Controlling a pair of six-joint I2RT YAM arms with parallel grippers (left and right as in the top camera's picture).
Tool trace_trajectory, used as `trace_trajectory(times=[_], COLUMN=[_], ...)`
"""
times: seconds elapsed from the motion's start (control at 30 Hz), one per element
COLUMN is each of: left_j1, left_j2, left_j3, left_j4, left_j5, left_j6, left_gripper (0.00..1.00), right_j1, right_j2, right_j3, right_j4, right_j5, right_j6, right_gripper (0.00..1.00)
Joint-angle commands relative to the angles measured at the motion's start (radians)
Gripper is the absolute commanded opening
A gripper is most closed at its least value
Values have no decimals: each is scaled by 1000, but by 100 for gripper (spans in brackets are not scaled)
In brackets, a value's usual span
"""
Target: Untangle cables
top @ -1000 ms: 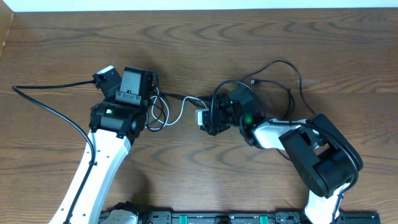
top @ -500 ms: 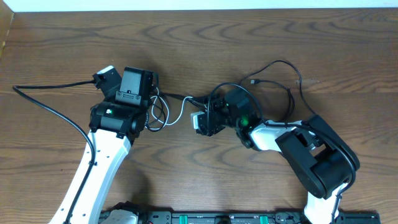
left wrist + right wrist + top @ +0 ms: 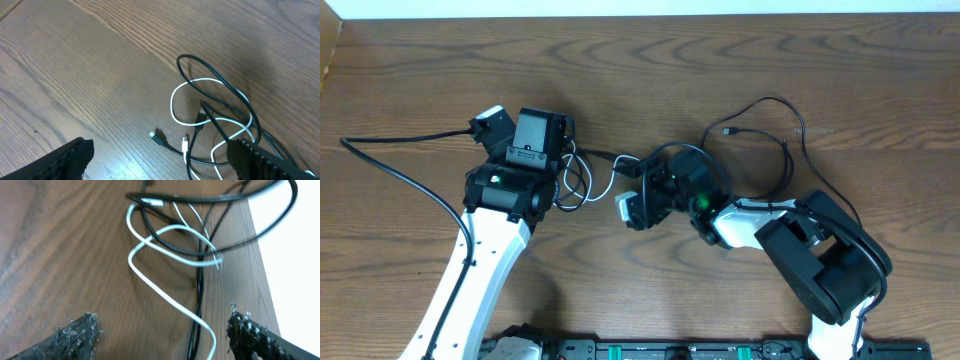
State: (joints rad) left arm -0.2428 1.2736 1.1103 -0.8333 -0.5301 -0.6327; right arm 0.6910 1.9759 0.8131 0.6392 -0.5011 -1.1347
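1. The cables lie loose on the wooden table (image 3: pixel 720 60), bunched in a tangle between the two arms.
2. In the tangle a white cable (image 3: pixel 613 178) curls through several thin black cables (image 3: pixel 582 185), crossing them more than once.
3. One black cable (image 3: pixel 790 150) runs out of the tangle to the right in a wide open loop and ends in a small plug (image 3: pixel 725 130) that rests on bare wood.
4. The left gripper (image 3: pixel 160 150) hangs over the tangle's left part, its jaws spread wide and grasping nothing.
5. Its wrist view shows a white loop (image 3: pixel 172 105) overlapped by a black loop (image 3: pixel 220 82), and a black plug (image 3: pixel 156 136) lying just beside a white plug (image 3: pixel 185 145).
6. The right gripper (image 3: pixel 161 320) is at the tangle's right side, released, with its two fingers far apart.
7. The white cable passes on the table between those fingers; neither finger presses on it.
8. A thicker black arm cable (image 3: pixel 400 175) trails leftward from the left arm.
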Motion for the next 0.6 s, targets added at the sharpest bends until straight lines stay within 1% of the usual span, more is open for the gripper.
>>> trace_trajectory(times=[0.0, 0.17, 0.4, 0.47, 0.57], left_j1=[5, 5, 5, 5, 5], left_j2=[6, 6, 6, 6, 6], left_j3=[6, 6, 6, 6, 6], left_j4=[-3, -3, -3, -3, -3], left_j5=[-24, -24, -24, -24, -24], left_j6=[-16, -16, -16, -16, -16], left_gripper=[90, 90, 90, 90, 91], right_j1=[18, 19, 20, 19, 19], right_j2=[20, 88, 177, 198, 211], right_j3=[24, 64, 156, 176, 188], right_j4=[-3, -3, -4, -3, -3], right_j5=[-13, -9, 1, 3, 18], right_j6=[-42, -64, -75, -75, -76], right_gripper=[81, 80, 76, 69, 52])
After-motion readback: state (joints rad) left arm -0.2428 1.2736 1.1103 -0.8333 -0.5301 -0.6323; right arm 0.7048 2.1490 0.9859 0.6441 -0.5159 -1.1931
